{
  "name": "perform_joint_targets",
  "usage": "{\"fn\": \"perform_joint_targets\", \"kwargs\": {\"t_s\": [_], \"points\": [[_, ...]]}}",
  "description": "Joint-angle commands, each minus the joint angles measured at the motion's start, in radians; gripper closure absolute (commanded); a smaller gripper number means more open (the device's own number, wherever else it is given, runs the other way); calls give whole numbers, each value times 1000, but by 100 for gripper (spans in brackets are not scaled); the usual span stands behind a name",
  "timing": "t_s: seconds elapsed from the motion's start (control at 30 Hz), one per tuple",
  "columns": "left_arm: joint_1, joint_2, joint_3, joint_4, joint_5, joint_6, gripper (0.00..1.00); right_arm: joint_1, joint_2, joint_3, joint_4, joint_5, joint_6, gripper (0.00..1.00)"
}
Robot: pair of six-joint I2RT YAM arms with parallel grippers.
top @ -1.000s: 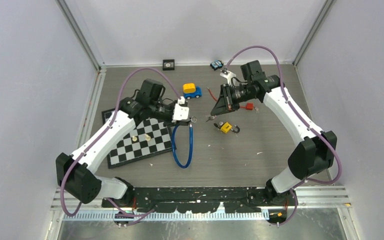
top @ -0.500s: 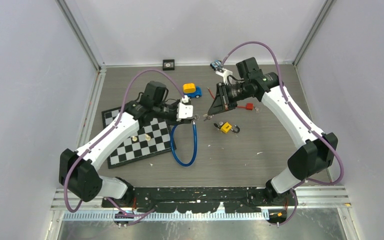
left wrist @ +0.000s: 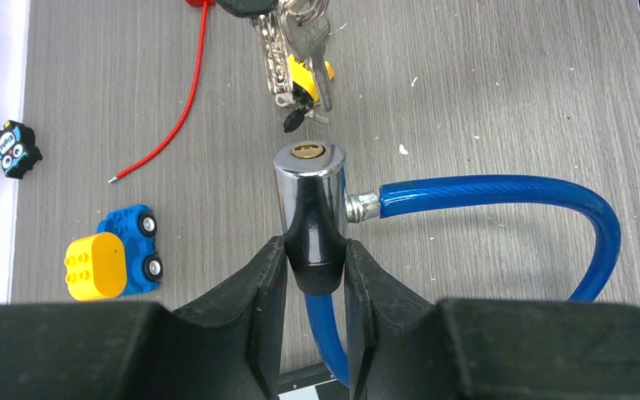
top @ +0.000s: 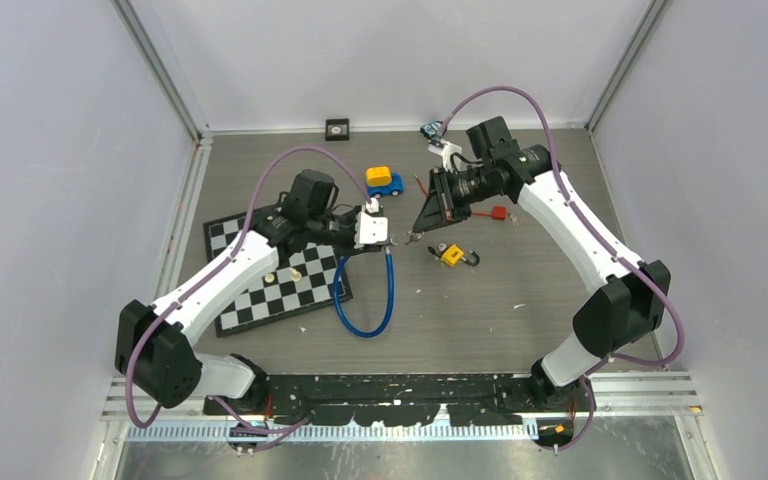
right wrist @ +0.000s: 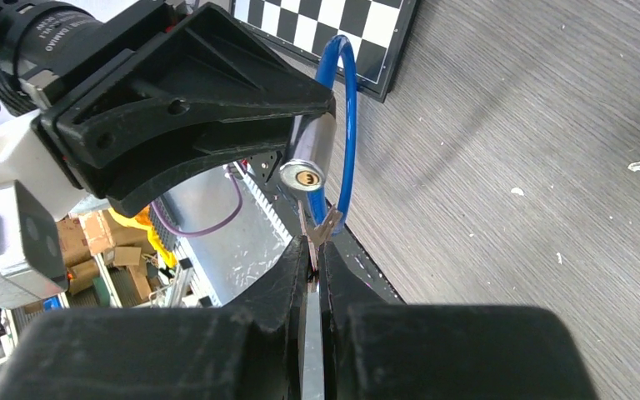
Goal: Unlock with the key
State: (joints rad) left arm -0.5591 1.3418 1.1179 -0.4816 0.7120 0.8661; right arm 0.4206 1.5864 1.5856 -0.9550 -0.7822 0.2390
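In the left wrist view the bunch of keys (left wrist: pixel 293 46) is cut off by the top edge, so its ring and the right gripper (right wrist: pixel 312 252) holding it go unseen there; a yellow shape behind the bunch cannot be identified. In the right wrist view only a short tip of the key (right wrist: pixel 324 226) is seen past the pressed-together fingers, which pinch it just below the keyhole (right wrist: pixel 304 177), not inserted. The lock cylinder (left wrist: pixel 308 196) is clamped at its black end by the left gripper (left wrist: pixel 315 260), above the table (top: pixel 520 320), its keyhole turned towards the key. Part of the blue cable (left wrist: pixel 500 190) is hidden behind the left fingers. From above, one yellow padlock (top: pixel 451 255) is seen on the table beyond the grippers. Also counted are one chessboard (top: pixel 280 290) bearing two pale pieces (top: pixel 269 277), one blue-and-yellow toy car (top: pixel 384 181), one red cord (left wrist: pixel 175 125), one small black figure (left wrist: pixel 17 150) and one black square (top: pixel 337 127) too small to make out.
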Motion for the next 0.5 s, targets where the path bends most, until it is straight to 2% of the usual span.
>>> {"fn": "perform_joint_targets", "kwargs": {"t_s": [0.0, 0.47], "points": [[-7, -44, -1, 61, 12, -11, 100, 3, 2, -24, 33, -34, 24, 100], [-12, -45, -6, 64, 6, -12, 100, 4, 43, -18, 56, -67, 46, 100]]}}
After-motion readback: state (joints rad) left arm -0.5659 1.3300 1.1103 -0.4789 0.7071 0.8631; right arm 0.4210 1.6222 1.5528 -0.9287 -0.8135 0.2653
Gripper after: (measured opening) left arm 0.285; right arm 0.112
